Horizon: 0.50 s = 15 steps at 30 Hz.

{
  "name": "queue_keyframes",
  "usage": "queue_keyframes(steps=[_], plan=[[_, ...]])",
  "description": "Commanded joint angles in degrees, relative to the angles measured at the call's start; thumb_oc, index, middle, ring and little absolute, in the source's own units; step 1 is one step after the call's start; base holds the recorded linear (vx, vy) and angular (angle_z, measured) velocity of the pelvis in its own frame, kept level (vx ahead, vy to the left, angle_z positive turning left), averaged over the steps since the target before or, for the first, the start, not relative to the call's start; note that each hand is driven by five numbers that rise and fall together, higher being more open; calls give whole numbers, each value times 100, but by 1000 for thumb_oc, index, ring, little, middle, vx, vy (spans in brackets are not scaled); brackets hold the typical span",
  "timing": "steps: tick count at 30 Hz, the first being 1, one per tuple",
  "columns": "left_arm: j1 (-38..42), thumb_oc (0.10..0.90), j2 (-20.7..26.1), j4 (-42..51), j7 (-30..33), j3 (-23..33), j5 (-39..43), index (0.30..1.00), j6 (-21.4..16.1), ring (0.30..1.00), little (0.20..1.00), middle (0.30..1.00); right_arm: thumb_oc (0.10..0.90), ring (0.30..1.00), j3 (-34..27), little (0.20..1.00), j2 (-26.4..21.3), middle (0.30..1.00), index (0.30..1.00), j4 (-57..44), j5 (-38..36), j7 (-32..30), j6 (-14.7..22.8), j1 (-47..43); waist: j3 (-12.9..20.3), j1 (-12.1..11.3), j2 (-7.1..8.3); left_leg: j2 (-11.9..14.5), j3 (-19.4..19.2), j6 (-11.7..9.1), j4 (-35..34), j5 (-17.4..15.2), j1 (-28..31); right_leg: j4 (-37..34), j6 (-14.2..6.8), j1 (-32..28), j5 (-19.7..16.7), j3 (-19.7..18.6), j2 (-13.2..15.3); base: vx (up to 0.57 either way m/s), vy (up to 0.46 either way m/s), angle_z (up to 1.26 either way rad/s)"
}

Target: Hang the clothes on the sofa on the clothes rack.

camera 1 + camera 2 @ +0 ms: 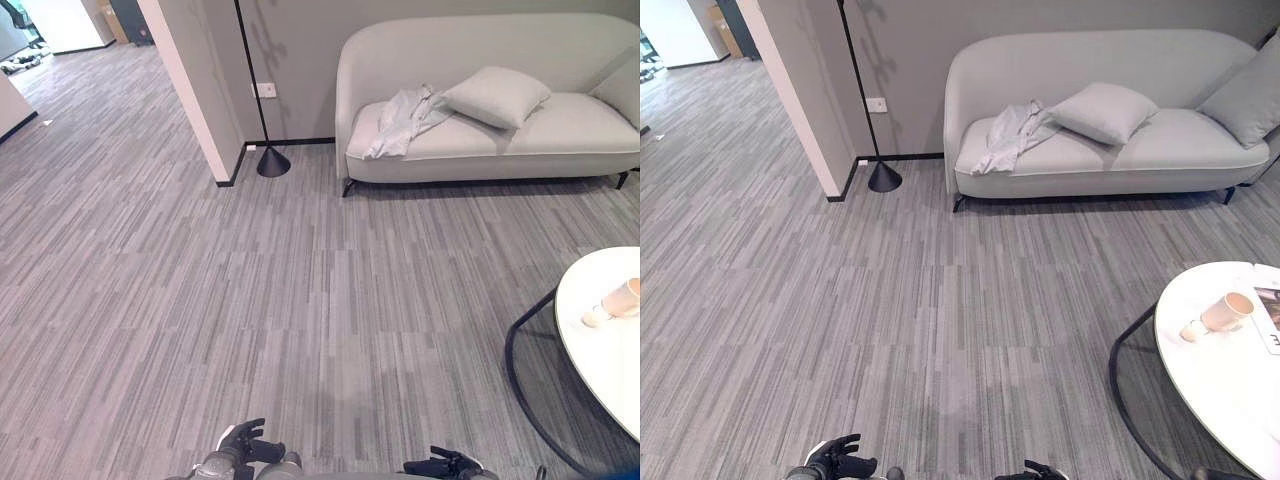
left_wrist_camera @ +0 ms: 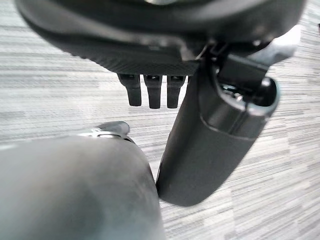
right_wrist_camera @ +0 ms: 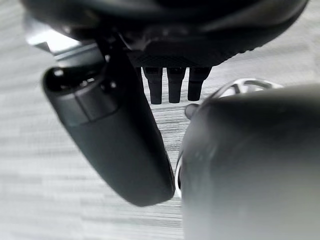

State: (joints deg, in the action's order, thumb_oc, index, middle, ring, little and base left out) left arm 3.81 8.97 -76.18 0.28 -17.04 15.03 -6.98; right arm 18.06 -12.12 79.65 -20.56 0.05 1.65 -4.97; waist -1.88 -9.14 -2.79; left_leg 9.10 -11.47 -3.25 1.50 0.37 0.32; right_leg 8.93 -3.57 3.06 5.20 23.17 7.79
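Clothes (image 1: 403,122) lie crumpled on the sofa (image 1: 560,135) beside a cushion (image 1: 496,95). My left hand (image 1: 243,441) and right hand (image 1: 440,464) hang low, fingers relaxed, holding nothing.

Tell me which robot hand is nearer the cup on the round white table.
Right. The right robot hand is low in the head views, left of and below the cup. The left robot hand lies further left, so it is further from it. Both hang empty over the carpet.

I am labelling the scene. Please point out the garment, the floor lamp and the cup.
garment (image 1: 398,122): left eye view, middle of the crumpled cloth.
floor lamp (image 1: 273,161): left eye view, its cone base.
cup (image 1: 1225,311): right eye view, its side wall.
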Motion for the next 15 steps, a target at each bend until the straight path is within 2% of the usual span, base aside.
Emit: queue_keyframes(steps=[1, 9, 15], plan=[[26, 800, -97, -236, 128, 137, -26, 900, -48, 900, 900, 900, 800, 900, 166, 900, 321, 900, 900, -40, 188, 74, 107, -208, -106, -142, 409, -571, 219, 140, -650, 497, -430, -1112, -425, -1040, -409, -201, 326, -20, -62, -2], [-51, 800, -109, -352, 11, 184, -69, 900, 50, 900, 900, 900, 800, 900, 14, 900, 210, 900, 900, 449, 451, 107, -13, 32, -43, -125, 348, -465, 461, 42, -633, 657, -478, -1164, -248, -1269, -198, -1, 80, -23, -85, 9], [-283, 800, -181, -551, -280, -25, -638, 900, 140, 900, 900, 900, 800, 900, 171, 900, 206, 900, 900, 388, 806, 177, -22, 176, 13, -71, 284, -458, 541, 22, -622, 682, -473, -1344, -177, -1356, -170, -58, -25, -13, -13, 14]])
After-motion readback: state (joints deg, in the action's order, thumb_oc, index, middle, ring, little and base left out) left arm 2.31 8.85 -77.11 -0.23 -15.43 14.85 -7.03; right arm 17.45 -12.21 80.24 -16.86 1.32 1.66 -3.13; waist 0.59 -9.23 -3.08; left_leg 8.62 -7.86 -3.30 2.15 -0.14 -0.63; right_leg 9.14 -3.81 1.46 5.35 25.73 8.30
